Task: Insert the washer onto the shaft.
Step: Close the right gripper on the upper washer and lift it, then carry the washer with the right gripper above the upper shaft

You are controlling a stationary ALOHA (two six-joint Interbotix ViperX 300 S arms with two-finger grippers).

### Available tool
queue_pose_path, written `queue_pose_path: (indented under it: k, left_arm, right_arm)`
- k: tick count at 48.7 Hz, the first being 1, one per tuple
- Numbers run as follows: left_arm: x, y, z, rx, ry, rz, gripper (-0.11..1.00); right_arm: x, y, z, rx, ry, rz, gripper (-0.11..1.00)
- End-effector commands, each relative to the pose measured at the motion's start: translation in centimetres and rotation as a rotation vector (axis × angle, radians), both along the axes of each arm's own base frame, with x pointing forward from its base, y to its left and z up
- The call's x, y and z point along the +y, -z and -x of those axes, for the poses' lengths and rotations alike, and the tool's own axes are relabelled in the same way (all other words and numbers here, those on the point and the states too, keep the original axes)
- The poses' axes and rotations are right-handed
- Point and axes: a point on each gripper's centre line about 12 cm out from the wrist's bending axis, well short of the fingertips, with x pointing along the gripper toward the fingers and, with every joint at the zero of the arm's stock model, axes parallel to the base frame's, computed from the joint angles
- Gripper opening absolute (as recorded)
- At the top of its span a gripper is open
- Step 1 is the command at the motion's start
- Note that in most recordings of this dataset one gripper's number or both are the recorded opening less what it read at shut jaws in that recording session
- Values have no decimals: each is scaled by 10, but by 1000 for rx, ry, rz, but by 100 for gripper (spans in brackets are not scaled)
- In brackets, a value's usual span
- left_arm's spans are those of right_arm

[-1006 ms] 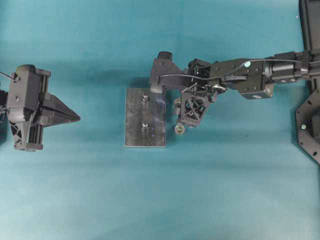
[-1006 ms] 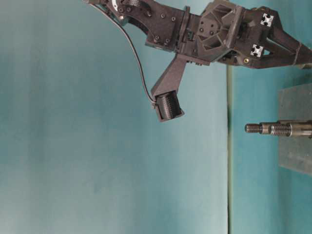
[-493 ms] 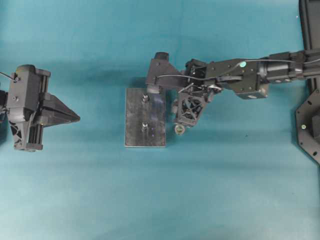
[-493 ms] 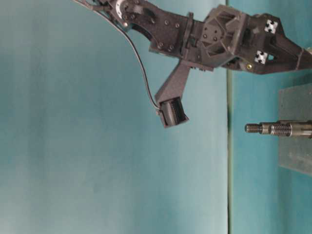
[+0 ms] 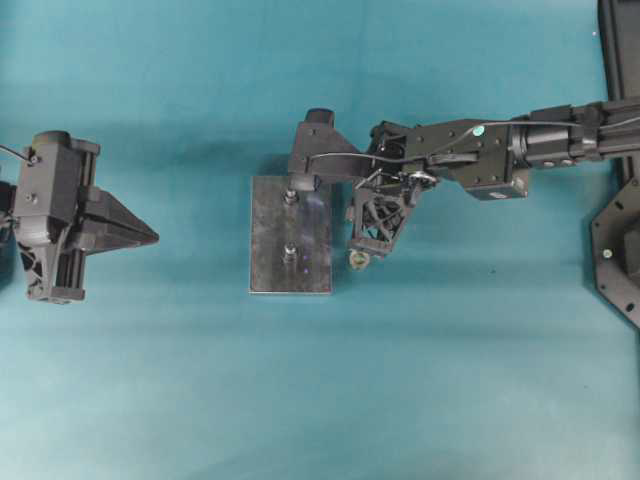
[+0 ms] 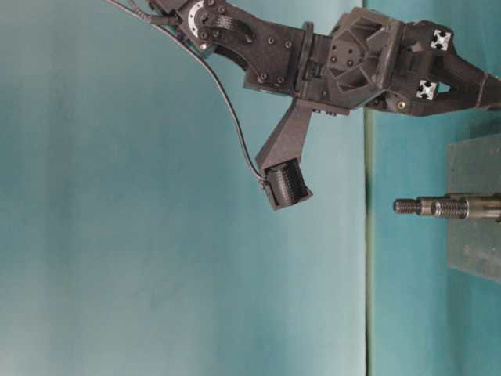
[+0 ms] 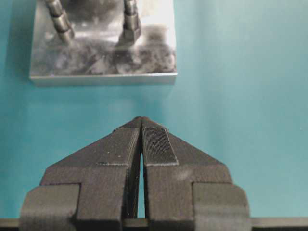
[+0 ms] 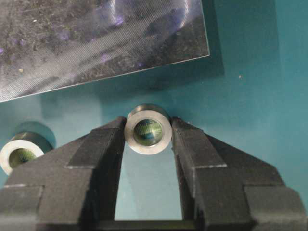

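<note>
Right gripper (image 8: 148, 131) has its two fingers pressed against either side of a washer (image 8: 148, 129), a short metal ring with its hole facing the wrist camera, so it's pinched right at the fingertips. A second washer (image 8: 19, 153) sits on the teal bench (image 8: 250, 72) just off to the side of the gripper, not touching it. Just past the held washer is the edge of the grey metal plate (image 8: 96, 33). From overhead, the right gripper (image 5: 358, 252) is down close beside the plate (image 5: 290, 235), on the side away from the left arm, and there's a washer (image 5: 358, 260) on the bench at its tip. Two threaded shafts (image 5: 289, 196) stand up from the plate, both bare. The left gripper (image 7: 141, 126) is clenched on nothing, fingers together, parked well back from the plate (image 7: 103, 62) and pointing at it.
</note>
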Motion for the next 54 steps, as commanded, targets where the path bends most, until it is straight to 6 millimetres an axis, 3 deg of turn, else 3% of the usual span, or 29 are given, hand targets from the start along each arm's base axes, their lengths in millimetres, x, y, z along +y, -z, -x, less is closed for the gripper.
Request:
queue_pose_path:
  k: [1, 9, 17, 36, 54]
  left_arm:
    - [-1, -6, -2, -23, 3, -1, 0]
    - [-1, -6, -2, -25, 3, -1, 0]
    - [-1, -6, -2, -25, 3, -1, 0]
    - [-1, -6, -2, -26, 4, -1, 0]
    - [-1, -7, -2, -28, 4, 0, 0]
  right_arm:
    - [0, -12, -6, -37, -10, 9, 35]
    - [-1, -24, -8, -60, -4, 11, 35]
    - [-2, -49, -16, -83, -4, 15, 35]
    - [7, -103, -60, -169, -67, 40, 35]
    - [13, -102, -84, -120, -141, 51, 35]
